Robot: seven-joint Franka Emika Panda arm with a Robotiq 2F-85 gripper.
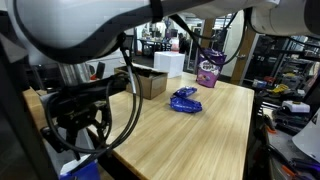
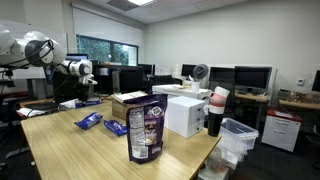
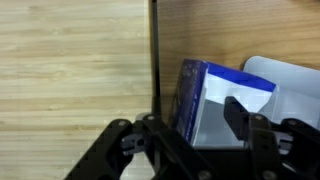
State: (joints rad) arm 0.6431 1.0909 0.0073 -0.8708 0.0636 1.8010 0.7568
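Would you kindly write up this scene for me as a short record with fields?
tool: gripper, open
nearest thing: blue and white box, standing between the jaws; contact unclear
surface: wooden table
farther along the table: blue packet, purple bag, cardboard box, white box

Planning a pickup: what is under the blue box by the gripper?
Wooden table and a white thing flank the blue box; its base is hidden by the gripper.
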